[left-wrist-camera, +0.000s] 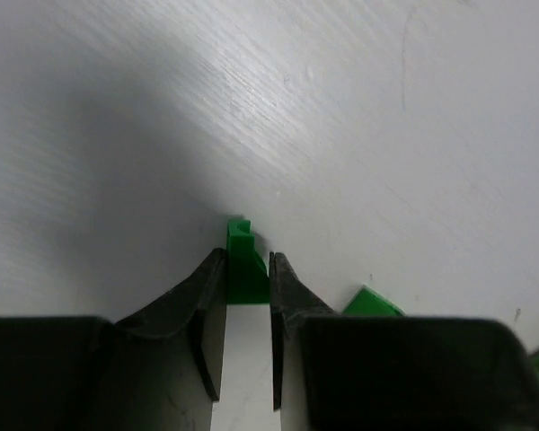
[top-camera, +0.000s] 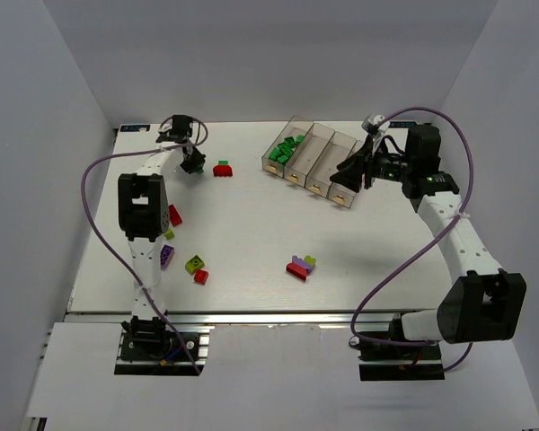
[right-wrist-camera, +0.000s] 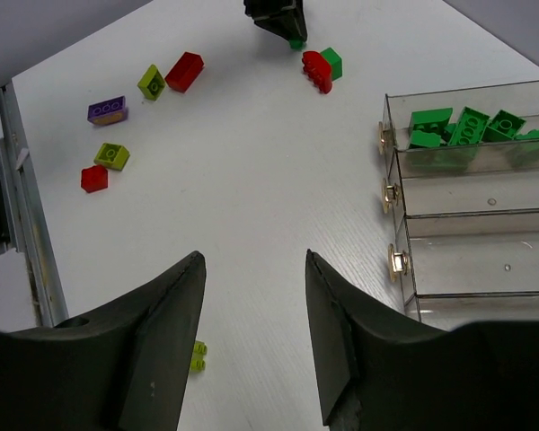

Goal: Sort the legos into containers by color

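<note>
My left gripper [top-camera: 194, 164] is at the far left of the table, its jaws shut on a small green lego [left-wrist-camera: 245, 265] low at the table surface. It also shows in the right wrist view [right-wrist-camera: 278, 18]. A red lego [top-camera: 223, 169] with a green one [right-wrist-camera: 331, 61] against it lies just to its right. The four clear containers [top-camera: 326, 162] stand in a row at the back right; the leftmost holds several green legos [right-wrist-camera: 467, 126], the others [right-wrist-camera: 485, 193] look empty. My right gripper [top-camera: 349, 169] hovers open and empty [right-wrist-camera: 251, 260] by their near ends.
Loose legos lie at the left: red [top-camera: 174, 215], purple [top-camera: 166, 256], yellow-green [top-camera: 195, 264], red [top-camera: 200, 277]. A purple, red and yellow-green cluster [top-camera: 299, 266] lies mid-table. Another green piece [left-wrist-camera: 370, 303] sits beside my left fingers.
</note>
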Available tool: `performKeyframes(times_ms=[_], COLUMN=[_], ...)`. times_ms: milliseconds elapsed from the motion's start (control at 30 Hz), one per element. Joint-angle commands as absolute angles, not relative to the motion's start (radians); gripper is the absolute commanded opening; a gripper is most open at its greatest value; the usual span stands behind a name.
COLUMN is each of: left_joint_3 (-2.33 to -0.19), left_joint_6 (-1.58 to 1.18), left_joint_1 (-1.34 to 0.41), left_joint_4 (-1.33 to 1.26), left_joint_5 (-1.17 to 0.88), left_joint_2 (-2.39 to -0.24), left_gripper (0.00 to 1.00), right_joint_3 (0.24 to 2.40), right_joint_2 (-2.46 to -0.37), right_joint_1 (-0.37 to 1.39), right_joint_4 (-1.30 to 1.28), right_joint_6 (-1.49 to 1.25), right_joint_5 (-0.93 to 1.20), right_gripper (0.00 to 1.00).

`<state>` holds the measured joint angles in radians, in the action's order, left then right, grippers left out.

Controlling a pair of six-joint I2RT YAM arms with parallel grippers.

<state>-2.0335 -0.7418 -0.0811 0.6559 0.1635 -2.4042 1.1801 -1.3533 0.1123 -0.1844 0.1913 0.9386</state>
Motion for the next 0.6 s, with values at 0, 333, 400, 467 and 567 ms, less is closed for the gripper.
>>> performKeyframes(times_ms=[0, 333, 400, 467, 567], left_joint_3=[-1.869, -1.531, -1.555, -1.652, -1.828], left_joint_6=[-0.715, -0.817, -0.865, -0.851, -0.841], left_joint_1=[-0.080, -0.147, -0.184, -0.233, -0.287], left_joint_4=[0.456, -0.086, -0.135, -0.097, -0.010], left_joint_5=[0.031, -0.414, -0.451, -0.451, -0.424], left_joint_2=[-2.148, -1.985, -2.022, -2.098, -2.218], left_gripper=[0.13, 0.12, 0.12, 0.12, 0.12], right_joint_3=[1.181, 1.163, 1.161, 1.163, 1.160], right_joint_2=[-1.310, -1.310, -1.310, -1.308, -1.302], right_joint_1=[0.107, 0.106, 0.106, 0.106, 0.106], right_joint_4=[-0.158, -0.155, -0.150, -0.150, -0.150], right_joint_6=[0.186, 0.164, 0.160, 0.158, 0.156], right_joint_5=[0.957, 0.954, 0.956, 0.954, 0.954], right_gripper=[0.54, 0.53, 0.53, 0.53, 0.53])
